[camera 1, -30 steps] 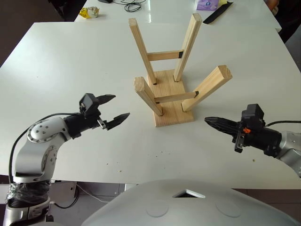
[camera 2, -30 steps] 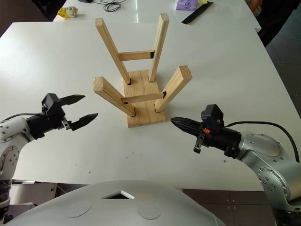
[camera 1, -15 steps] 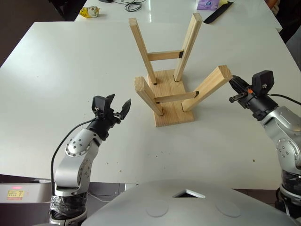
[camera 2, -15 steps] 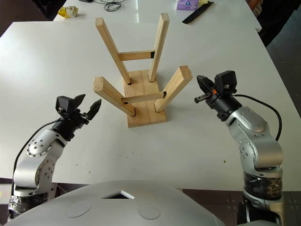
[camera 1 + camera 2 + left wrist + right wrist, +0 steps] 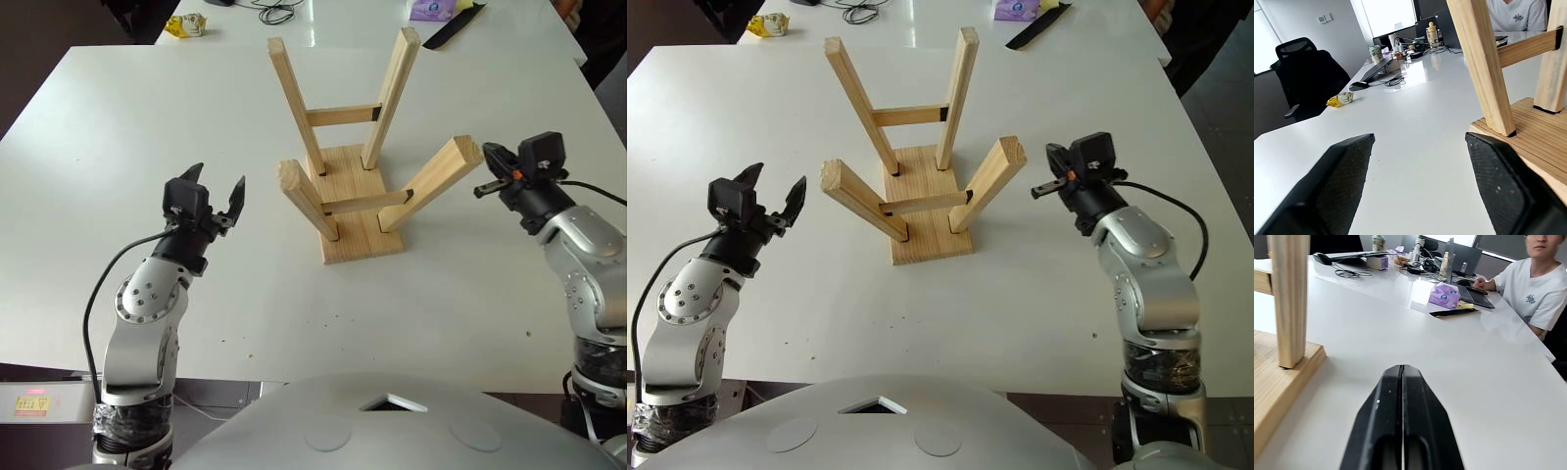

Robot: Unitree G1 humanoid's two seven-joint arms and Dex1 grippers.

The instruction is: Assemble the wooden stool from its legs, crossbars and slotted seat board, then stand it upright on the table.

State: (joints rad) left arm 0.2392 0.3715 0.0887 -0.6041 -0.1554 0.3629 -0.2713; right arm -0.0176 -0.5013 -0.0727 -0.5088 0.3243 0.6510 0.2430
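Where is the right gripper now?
Head views: the black right gripper sits on the right, close beside the raised end of the pale wooden stool's near right leg.

In the left wrist view a stool leg (image 5: 1480, 63) and the seat board (image 5: 1542, 132) run off the picture's edge; in the right wrist view another leg (image 5: 1288, 298) does too. The yellow object (image 5: 186, 24) on the far tabletop (image 5: 353, 24) is too small to identify.
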